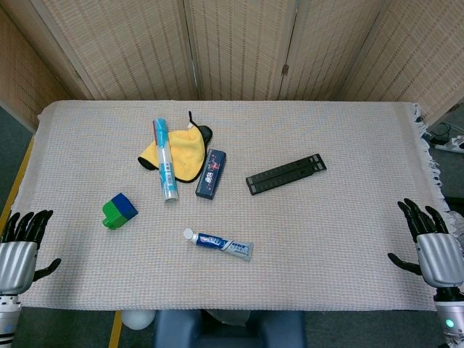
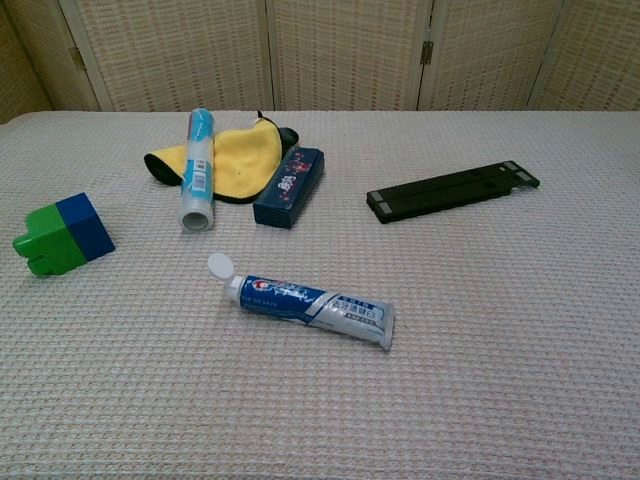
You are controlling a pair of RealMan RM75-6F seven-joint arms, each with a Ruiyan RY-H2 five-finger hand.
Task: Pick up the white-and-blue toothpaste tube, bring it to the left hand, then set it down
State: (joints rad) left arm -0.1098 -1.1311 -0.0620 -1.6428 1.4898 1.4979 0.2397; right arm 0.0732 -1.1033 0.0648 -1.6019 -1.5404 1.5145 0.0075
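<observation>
Two neighbours: block (image 2: 62, 236) left; box (image 2: 289, 186) behind toothpaste tube (image 2: 310, 305) (untouched).

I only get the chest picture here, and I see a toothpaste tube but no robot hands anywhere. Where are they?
Observer: The head view shows both. The left hand hangs at the table's near left edge, fingers apart, holding nothing.
Operator: And the other one?
Observer: The right hand is at the near right edge, also holding nothing.
Operator: Is either near the toothpaste?
Observer: No. The toothpaste tube lies between them, untouched.
</observation>
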